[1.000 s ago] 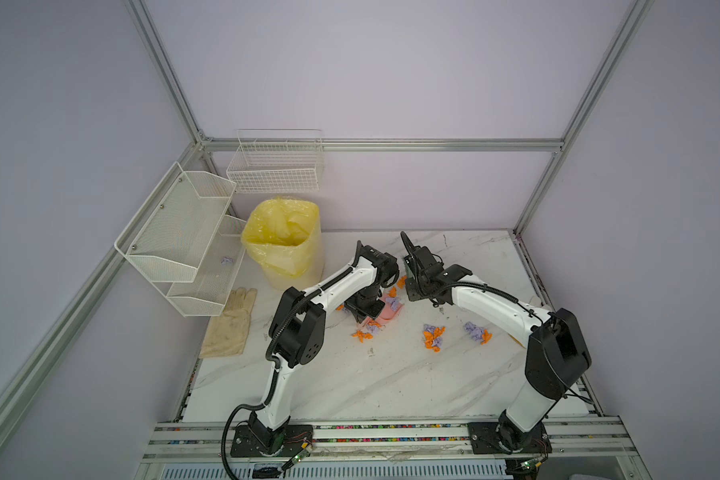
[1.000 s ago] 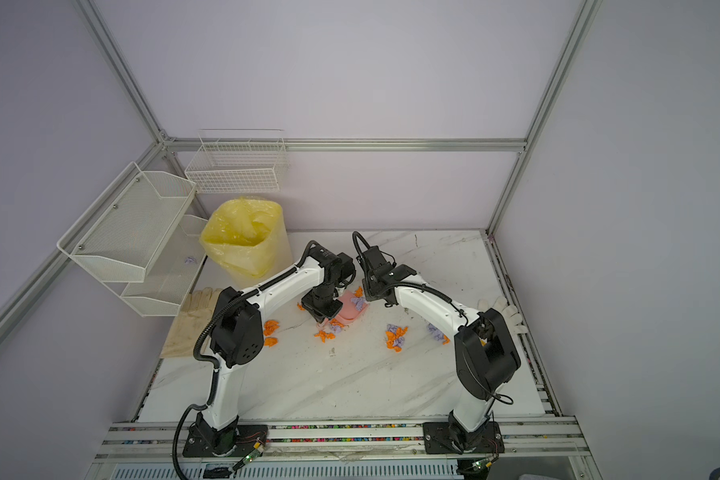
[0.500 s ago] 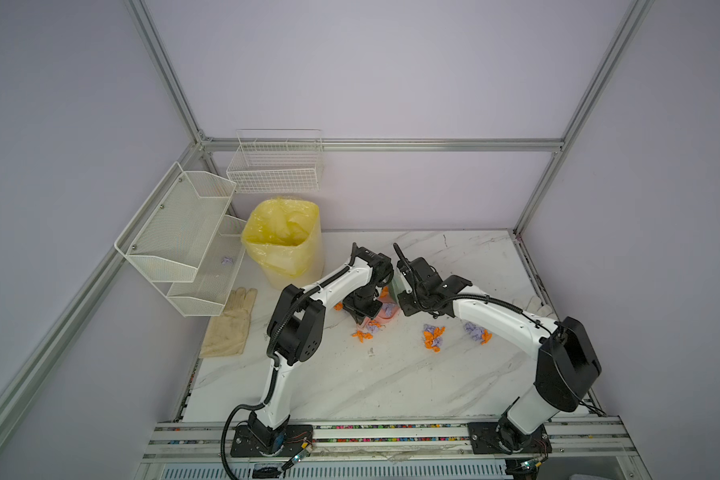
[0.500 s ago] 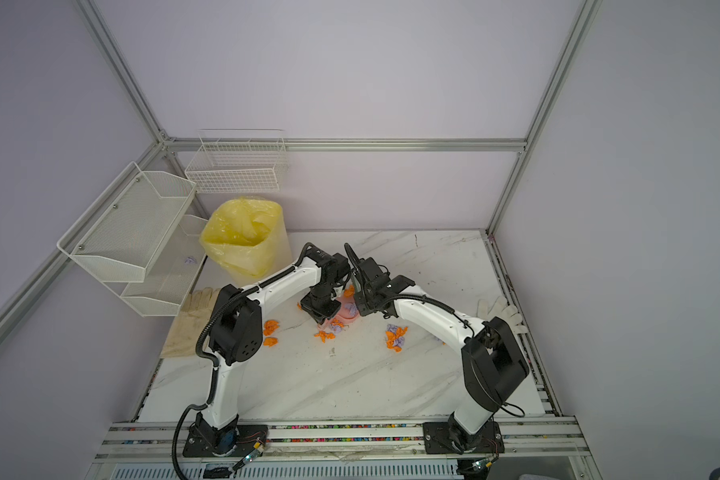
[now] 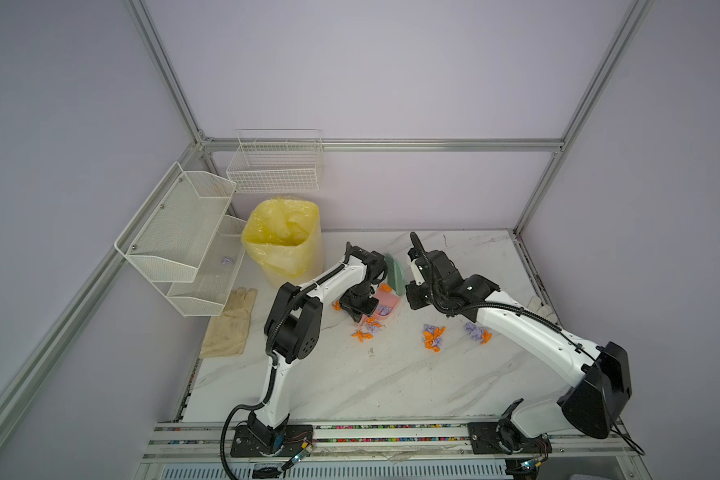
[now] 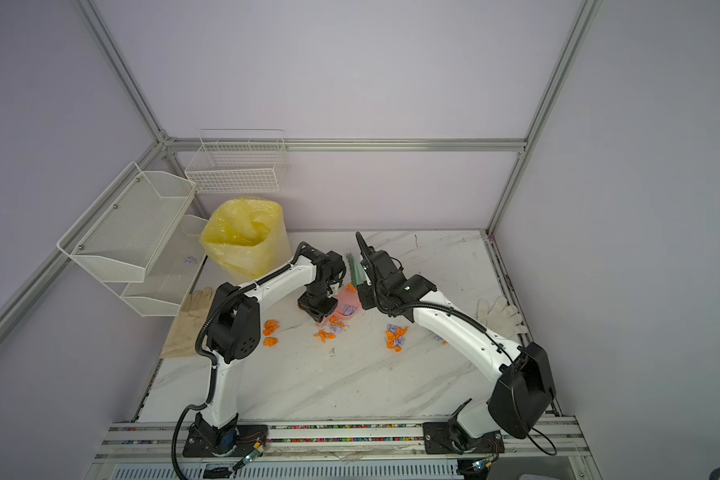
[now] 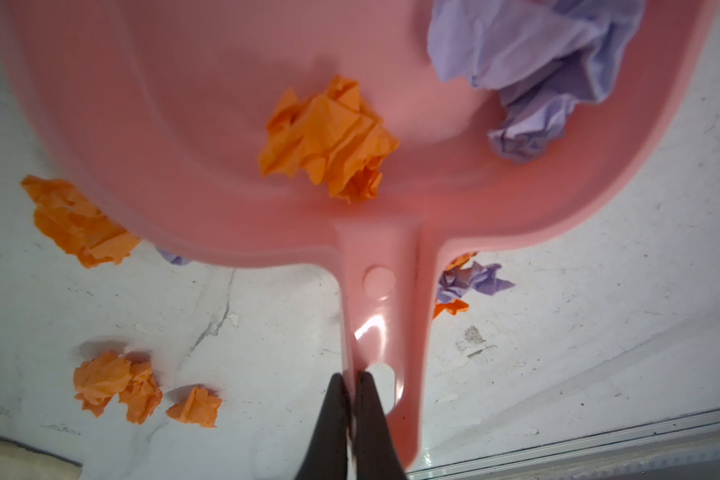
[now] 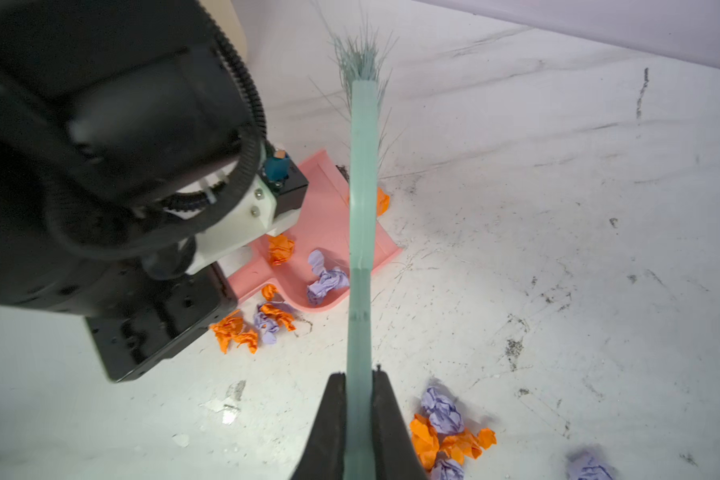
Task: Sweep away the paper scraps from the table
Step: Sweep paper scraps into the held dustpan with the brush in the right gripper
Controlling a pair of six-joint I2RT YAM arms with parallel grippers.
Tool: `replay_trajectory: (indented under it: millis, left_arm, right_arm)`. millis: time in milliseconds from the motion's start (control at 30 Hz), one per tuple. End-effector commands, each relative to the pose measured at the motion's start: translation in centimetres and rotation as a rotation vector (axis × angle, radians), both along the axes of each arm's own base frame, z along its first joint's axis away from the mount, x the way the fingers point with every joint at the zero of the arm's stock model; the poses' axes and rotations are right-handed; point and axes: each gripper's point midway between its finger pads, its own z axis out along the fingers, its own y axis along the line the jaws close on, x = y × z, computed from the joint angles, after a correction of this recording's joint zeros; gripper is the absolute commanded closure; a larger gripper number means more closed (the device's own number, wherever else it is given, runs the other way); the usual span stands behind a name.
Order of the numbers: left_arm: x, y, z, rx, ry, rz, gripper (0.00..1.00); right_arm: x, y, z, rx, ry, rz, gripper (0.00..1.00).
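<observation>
Paper scraps [image 5: 431, 336] lay mostly loose on the desk [image 5: 350, 382], a few in the pink dustpan [image 7: 184, 124] your left claw [image 7: 352, 376] gripped. Your right claw [image 8: 358, 378], clamping the teal brush [image 8: 362, 166], had swung closer: sweeping unfinished.

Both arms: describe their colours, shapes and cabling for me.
The left arm and right arm share one build: glossy white tubular links, bulky black joint housings, and black ribbed cable conduit running along each. Both mount on black bases. Their fingers are dark, smooth and taper to narrow tips.
</observation>
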Motion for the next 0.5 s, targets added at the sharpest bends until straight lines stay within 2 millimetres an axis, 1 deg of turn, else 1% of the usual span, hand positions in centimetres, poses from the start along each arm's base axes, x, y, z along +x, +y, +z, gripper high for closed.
replay_trajectory:
  millis: [0,100,167,233,267,333,400,467]
  left_arm:
    - [-0.6,0.1,-0.7,-0.004,0.029,-0.011,1.0]
    - [-0.6,0.0,-0.6,-0.013,0.028,-0.009,1.0]
    - [-0.6,0.0,-0.8,-0.012,0.035,-0.01,1.0]
    - [-0.8,0.1,-0.8,-0.006,0.044,-0.01,1.0]
    - [-0.8,0.1,-0.8,-0.008,0.043,-0.01,1.0]
    - [-0.7,0.2,-0.8,-0.007,0.04,-0.008,1.0]
    - [-0.7,0.1,-0.8,-0.011,0.04,-0.008,1.0]
    - [-0.5,0.1,-0.7,-0.014,0.036,-0.006,1.0]
  right_arm:
    - [3.5,-1.0,-1.1,-0.154,-0.068,-0.054,1.0]
    - [5.4,0.2,-2.1,-0.194,-0.118,-0.008,1.0]
    - [6.7,1.2,-1.6,-0.185,-0.187,0.014,1.0]
    - [7.5,1.1,-1.1,-0.203,-0.226,0.005,1.0]
    - [7.7,1.3,-0.8,-0.204,-0.246,0.015,1.0]
    - [7.9,1.6,-1.0,-0.219,-0.263,0.041,1.0]
    - [7.7,2.1,-1.8,-0.235,-0.241,0.091,1.0]
    - [7.0,3.2,-3.1,-0.233,-0.205,0.176,1.0]
